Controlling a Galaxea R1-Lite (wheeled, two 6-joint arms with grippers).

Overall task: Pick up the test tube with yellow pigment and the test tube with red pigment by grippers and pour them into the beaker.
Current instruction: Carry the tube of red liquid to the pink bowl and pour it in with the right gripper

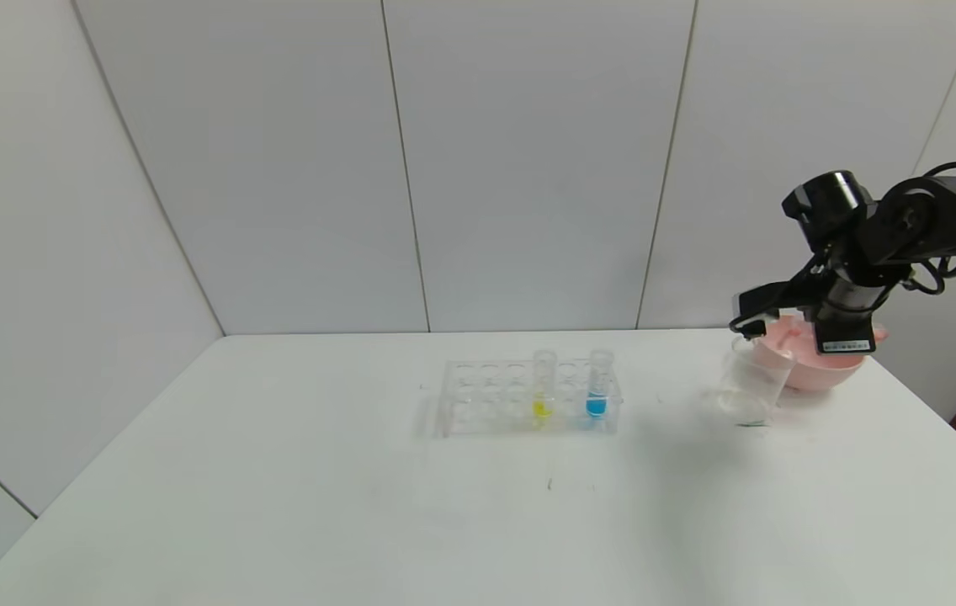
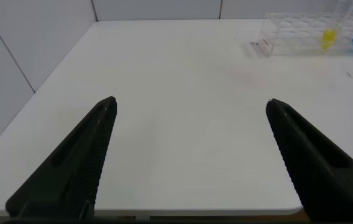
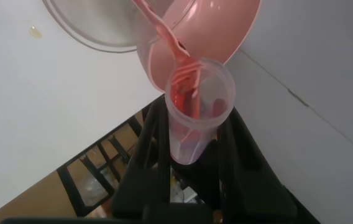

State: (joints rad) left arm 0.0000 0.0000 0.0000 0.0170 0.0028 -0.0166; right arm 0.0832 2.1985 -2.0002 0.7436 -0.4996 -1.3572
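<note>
Right gripper (image 3: 192, 146) was clamped on the test tube with red pigment (image 3: 196, 106), tipped mouth-down over the tilted beaker (image 1: 751, 383) just beside the pink bowl (image 1: 823, 366) at the table's (image 1: 276, 505) far right, a red stream running from the tube's mouth. Test tube with yellow pigment (image 1: 543, 387) stood upright in the clear rack (image 1: 478, 396) mid-table, beside a blue-tipped tube (image 1: 598, 385). Left gripper (image 2: 189, 162) hung with jaws spread wide over bare table, holding nothing.

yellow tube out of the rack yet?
No: in the head view the test tube with yellow pigment stands upright in the clear rack, beside the blue-tipped tube.
</note>
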